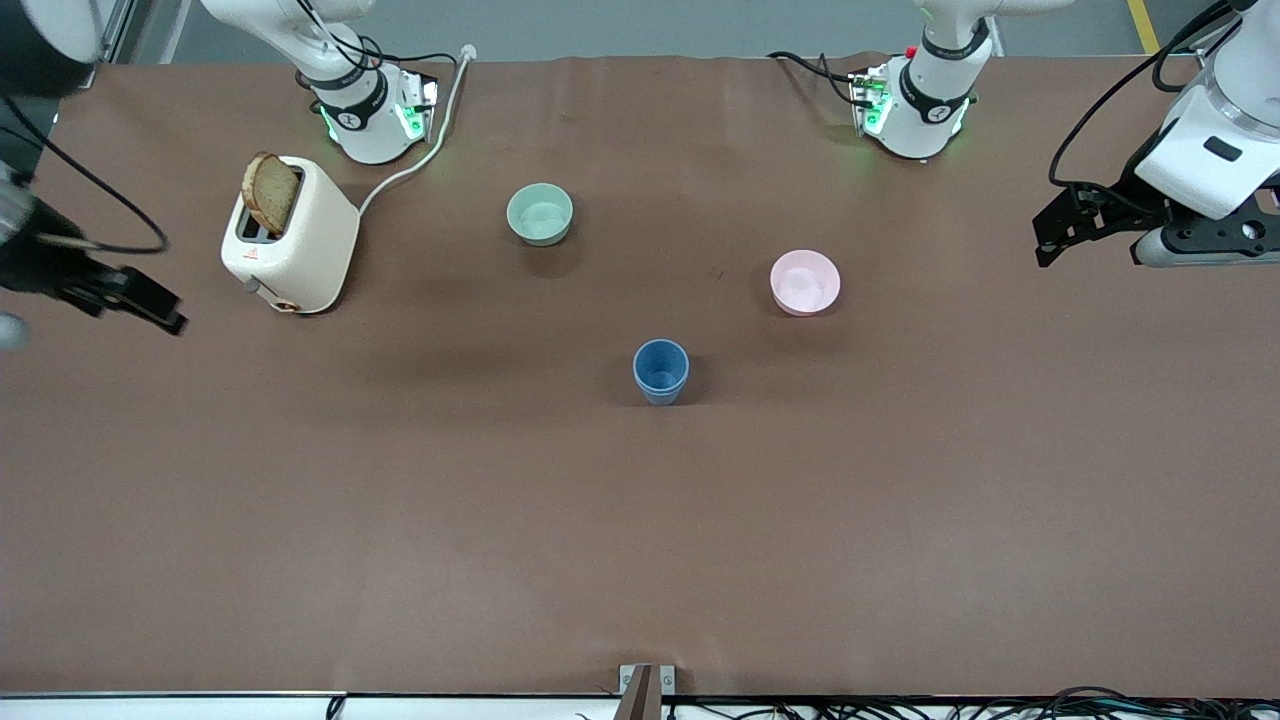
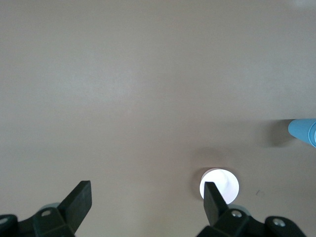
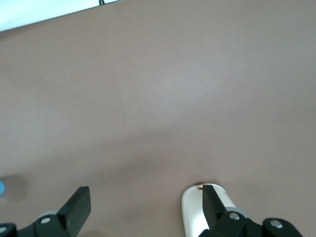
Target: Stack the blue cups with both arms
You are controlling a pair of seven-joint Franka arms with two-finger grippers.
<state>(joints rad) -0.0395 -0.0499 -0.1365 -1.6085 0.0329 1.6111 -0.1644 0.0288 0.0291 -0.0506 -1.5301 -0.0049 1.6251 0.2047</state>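
Observation:
One blue cup [image 1: 660, 372] stands upright on the brown table near the middle, nearer to the front camera than both bowls. I cannot tell whether a second blue cup sits nested in it; no separate second cup shows. Its edge shows in the left wrist view [image 2: 303, 132]. My left gripper [image 1: 1050, 235] is open and empty, up over the left arm's end of the table, apart from the cup. My right gripper [image 1: 165, 305] is open and empty, up over the right arm's end, beside the toaster. Both show open in their wrist views: the left gripper [image 2: 146, 200], the right gripper [image 3: 145, 205].
A pink bowl [image 1: 805, 282] stands between the cup and the left arm's end; it also shows in the left wrist view [image 2: 219, 181]. A pale green bowl [image 1: 540, 214] stands farther from the camera. A cream toaster [image 1: 290, 235] holding a bread slice [image 1: 270, 192] stands toward the right arm's end.

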